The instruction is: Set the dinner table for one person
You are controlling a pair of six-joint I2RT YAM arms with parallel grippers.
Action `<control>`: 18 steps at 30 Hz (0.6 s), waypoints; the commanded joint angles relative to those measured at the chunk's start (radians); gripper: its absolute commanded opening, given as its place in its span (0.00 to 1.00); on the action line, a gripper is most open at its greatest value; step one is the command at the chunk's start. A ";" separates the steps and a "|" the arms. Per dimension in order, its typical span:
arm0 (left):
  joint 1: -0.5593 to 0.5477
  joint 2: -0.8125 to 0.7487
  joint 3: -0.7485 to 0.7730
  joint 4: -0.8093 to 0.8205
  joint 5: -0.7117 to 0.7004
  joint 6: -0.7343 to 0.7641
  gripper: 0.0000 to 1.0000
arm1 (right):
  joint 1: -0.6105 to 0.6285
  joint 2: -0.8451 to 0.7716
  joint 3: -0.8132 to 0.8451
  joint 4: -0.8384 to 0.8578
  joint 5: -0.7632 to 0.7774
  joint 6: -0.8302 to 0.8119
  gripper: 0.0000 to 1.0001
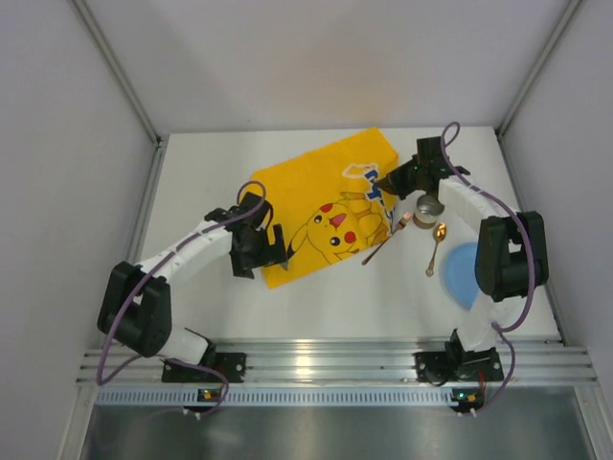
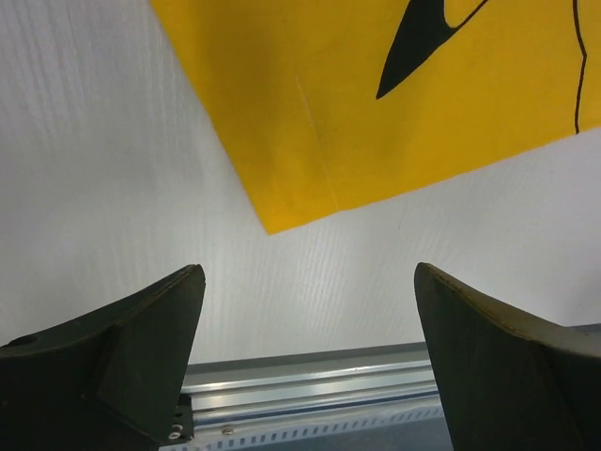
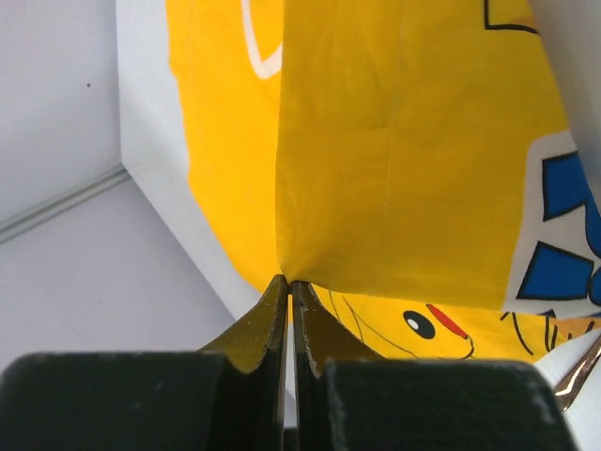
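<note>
The white dinner table (image 1: 316, 307) carries a yellow Pikachu-print cloth mat (image 1: 316, 206), lying askew in the middle. My right gripper (image 1: 388, 182) is shut on the mat's far right edge; in the right wrist view its tips (image 3: 289, 280) pinch a fold of the yellow cloth (image 3: 404, 160), which rises off the table. My left gripper (image 1: 273, 244) hovers at the mat's near left corner. In the left wrist view it stands open (image 2: 310, 282) with nothing between its fingers, the mat corner (image 2: 376, 113) just ahead over bare table (image 2: 113, 188).
Right of the mat lie a rose-gold utensil (image 1: 385, 241), a gold spoon (image 1: 437, 244) and a small metal cup (image 1: 428, 206). A blue plate (image 1: 460, 273) sits under the right arm. An aluminium rail (image 2: 310, 376) runs along the near edge.
</note>
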 commanded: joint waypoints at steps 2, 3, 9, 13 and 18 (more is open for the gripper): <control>0.003 0.093 0.015 0.117 0.009 -0.035 0.99 | 0.007 0.014 0.026 -0.018 -0.030 -0.065 0.00; 0.003 0.110 0.018 0.127 0.009 -0.033 0.98 | 0.004 0.014 0.029 -0.024 -0.025 -0.073 0.00; -0.009 0.268 0.049 0.171 0.021 -0.018 0.98 | -0.025 0.026 0.040 -0.067 -0.027 -0.125 0.00; -0.010 0.363 0.090 0.165 0.025 0.007 0.77 | -0.038 0.034 0.029 -0.073 -0.037 -0.145 0.00; -0.007 0.420 0.204 0.112 0.022 0.057 0.30 | -0.050 0.043 0.022 -0.078 -0.059 -0.153 0.00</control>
